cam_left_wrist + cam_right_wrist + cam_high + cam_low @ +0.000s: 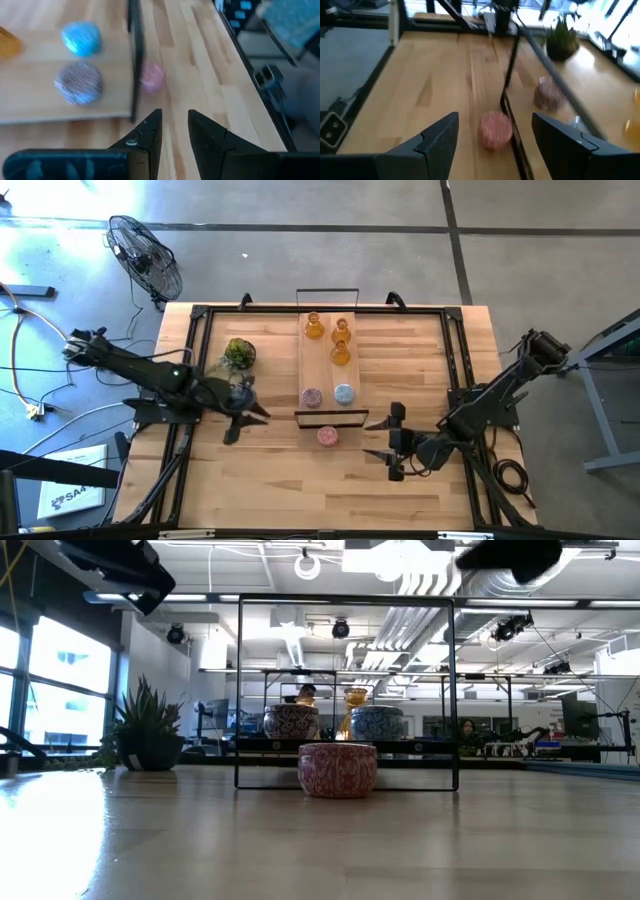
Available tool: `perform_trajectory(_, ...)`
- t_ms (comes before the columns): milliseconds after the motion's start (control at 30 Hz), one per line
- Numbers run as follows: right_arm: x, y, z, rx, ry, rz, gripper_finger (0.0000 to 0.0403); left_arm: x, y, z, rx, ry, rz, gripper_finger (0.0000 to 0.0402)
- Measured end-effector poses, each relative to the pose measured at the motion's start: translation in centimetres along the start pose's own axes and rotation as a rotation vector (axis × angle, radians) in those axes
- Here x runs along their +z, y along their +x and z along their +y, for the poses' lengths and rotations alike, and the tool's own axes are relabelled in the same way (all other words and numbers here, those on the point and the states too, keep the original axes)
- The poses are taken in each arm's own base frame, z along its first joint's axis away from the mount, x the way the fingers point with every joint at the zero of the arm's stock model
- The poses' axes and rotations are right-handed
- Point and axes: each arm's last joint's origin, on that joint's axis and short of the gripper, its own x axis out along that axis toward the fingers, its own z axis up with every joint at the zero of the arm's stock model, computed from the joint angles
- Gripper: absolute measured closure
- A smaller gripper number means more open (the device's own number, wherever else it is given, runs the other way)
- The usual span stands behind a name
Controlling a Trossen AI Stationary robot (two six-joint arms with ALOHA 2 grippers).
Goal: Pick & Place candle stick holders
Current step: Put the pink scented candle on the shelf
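Spread wide, the right gripper [381, 438] is held well above the table, with the pink candle stick holder [327, 436] lying a short way off in line with its open fingers (in the right wrist view it sits squarely between them, farther along the boards). That lone holder stands on the bare wooden table [270, 480] just outside the black wire end frame of the long wooden tray [305, 345], on which the other five are gathered: three amber-orange holders [340, 352] toward the far end, and a second pink holder [311, 396] beside the light-blue holder [344, 393] at the near end. The left gripper [250, 416] is parked on the opposite side of the tray near the potted plant [238, 355], its fingers slightly parted and nothing between them. The step in hand is judged to be the approach to the last stray holder; a straight advance, a closing around its round body and a lift over the frame would be called for next. No label on the holders can be read; the white sign on the floor is too small to make out.
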Motion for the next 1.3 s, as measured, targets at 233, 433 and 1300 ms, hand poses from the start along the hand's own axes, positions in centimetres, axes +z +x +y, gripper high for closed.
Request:
perform_trajectory(233,-4.4,0.4,-0.9,0.043,0.144,-0.042,0.0157,-0.9,3.0,-2.0,-0.090,0.040,0.083,0.0310)
perform_trajectory(433,-5.7,0.4,-1.2,0.133,0.174,-0.059,0.0183,-1.0,4.5,-2.9,-0.119,0.079,0.077,0.0310)
perform_trajectory(1300,-11.6,6.5,-2.9,0.155,0.245,0.021,0.0400,-1.3,8.4,-3.6,-0.051,0.003,0.004,0.0310)
